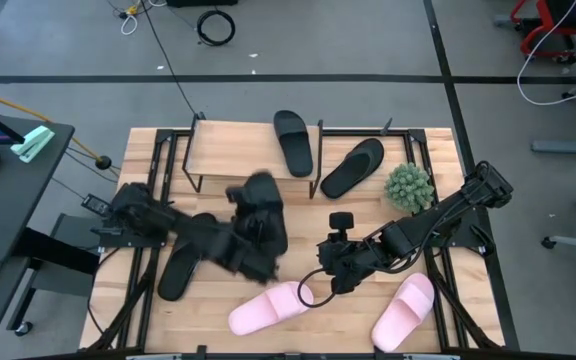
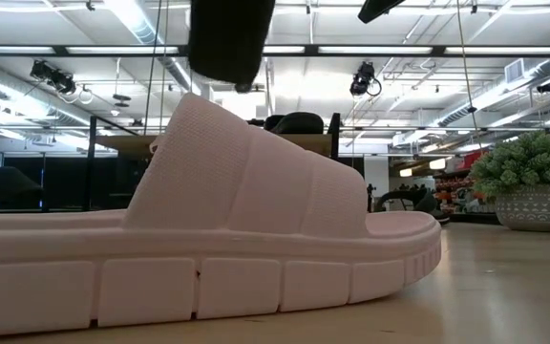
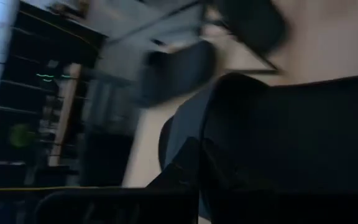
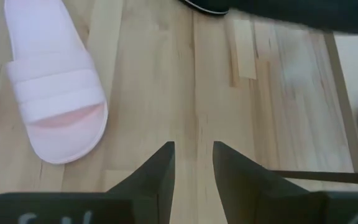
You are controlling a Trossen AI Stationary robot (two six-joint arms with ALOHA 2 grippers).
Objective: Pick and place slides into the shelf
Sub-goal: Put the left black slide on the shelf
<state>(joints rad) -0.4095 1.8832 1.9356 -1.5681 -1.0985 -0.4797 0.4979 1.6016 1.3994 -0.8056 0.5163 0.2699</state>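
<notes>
Slides, six in all. Two black ones lie toward 12 o'clock: one (image 1: 293, 141) lengthwise on the shelf top, one (image 1: 353, 167) slanted on the table just past the shelf's 3 o'clock end, near the potted plant (image 1: 409, 186). One black slide (image 1: 180, 262) lies flat on the table (image 1: 148, 330) at 8 o'clock. One black slide (image 1: 261, 222) is off the table at centre, clamped in the left gripper (image 1: 245, 240); motion blur hides the exact bite. Two pink slides lie at 6 o'clock (image 1: 268, 308) and 5 o'clock (image 1: 404, 311).

Right gripper (image 4: 193, 158): empty, fingers slightly parted, hovering over bare wood just beside the 6 o'clock pink slide.

Hazards, as judged: the carried slide is soft and may swing or slip if held only by an edge; set down on the shelf top, it could nudge the resting slide off; the arms work close together at centre and could collide.
</notes>
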